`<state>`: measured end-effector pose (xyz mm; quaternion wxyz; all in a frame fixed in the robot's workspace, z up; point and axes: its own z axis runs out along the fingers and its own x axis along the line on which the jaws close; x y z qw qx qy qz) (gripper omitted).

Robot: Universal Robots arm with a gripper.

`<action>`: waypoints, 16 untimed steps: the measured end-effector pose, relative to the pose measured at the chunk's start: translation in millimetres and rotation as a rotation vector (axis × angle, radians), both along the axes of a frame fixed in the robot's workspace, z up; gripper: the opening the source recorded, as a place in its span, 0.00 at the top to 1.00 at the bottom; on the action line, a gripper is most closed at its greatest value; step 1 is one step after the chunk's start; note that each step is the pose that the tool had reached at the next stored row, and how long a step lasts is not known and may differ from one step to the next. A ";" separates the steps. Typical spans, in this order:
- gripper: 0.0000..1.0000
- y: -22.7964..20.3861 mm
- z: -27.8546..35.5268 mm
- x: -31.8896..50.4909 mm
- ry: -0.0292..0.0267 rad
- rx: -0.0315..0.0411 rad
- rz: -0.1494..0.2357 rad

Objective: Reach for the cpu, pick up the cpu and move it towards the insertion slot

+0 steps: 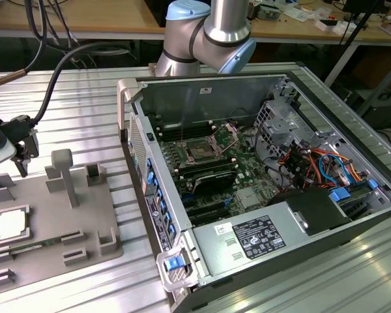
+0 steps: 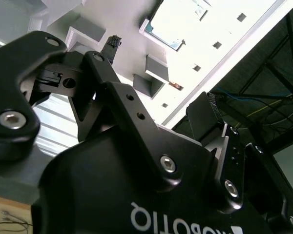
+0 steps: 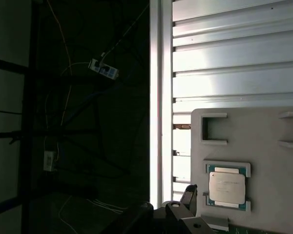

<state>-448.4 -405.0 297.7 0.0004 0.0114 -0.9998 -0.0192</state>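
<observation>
Silvery square cpu (image 3: 226,187) (tan-green rim) in grey plastic tray (image 1: 52,215) near ribbed bench (image 1: 85,91) edge; fingers (image 2: 202,117) wide, empty.

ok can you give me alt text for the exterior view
A robot's black tool hangs close to a grey tray at the exterior view's left, where a cpu lies in a square recess. To the right, an open computer case sits on a ribbed metal table, with the insertion slot in view inside.
</observation>
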 end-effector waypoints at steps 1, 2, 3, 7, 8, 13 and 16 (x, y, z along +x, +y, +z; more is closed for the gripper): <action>0.17 0.0 -0.7 0.0 0.0001 0.0000 0.005; 0.17 0.0 -1.0 -0.1 0.0002 -0.0001 0.006; 0.17 0.0 -1.4 -0.1 0.0002 0.0000 0.007; 0.17 0.0 -3.3 -0.2 -0.0001 0.0001 0.007; 0.17 0.0 -4.0 -0.3 0.0000 0.0001 0.007; 0.17 -0.4 -7.0 -0.3 0.0001 0.0000 0.007; 0.17 -0.4 -8.3 -0.3 0.0001 0.0000 0.007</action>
